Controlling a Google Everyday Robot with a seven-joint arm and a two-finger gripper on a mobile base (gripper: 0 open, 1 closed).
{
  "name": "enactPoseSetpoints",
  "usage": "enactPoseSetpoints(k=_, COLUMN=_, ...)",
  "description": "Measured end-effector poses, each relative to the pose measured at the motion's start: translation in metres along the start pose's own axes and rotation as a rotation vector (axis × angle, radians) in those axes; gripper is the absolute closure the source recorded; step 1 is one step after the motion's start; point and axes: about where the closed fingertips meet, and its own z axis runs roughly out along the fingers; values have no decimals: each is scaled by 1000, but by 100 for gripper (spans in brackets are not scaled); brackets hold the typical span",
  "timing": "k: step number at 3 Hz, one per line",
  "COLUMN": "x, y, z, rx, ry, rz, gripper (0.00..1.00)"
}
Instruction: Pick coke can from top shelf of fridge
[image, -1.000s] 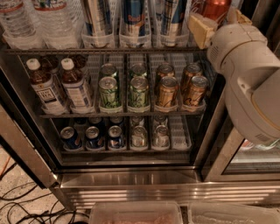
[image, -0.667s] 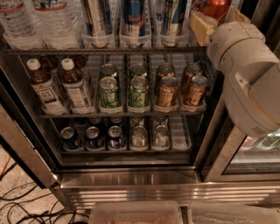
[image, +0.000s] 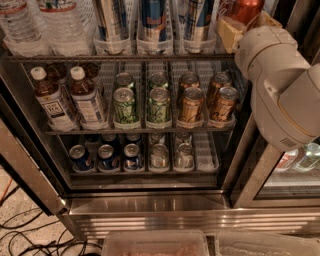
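Camera view: The fridge (image: 150, 206) door is open. The coke can (image: 245, 8) stands at the right end of the top shelf (image: 125, 58), upright and cut off by the upper frame edge. The gripper (image: 248, 26) is at the can. Whether it is closed on the can cannot be determined. The white arm (image: 285, 95) covers the right side.

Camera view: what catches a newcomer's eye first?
The bulky white arm fills the right side, in front of the fridge. Its end effector is at the top right, at the red coke can on the top shelf. Below, green cans and gold-brown cans line the middle rack.
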Motion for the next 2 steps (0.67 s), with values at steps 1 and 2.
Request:
enactPoseSetpoints(k=1, x=7, y=-2, z=4, rx=11, ry=15, rz=-11, gripper=37)
enactPoseSetpoints(k=2, x=7, y=-1, z=4, rx=13, ry=16, rz=-11, gripper=45)
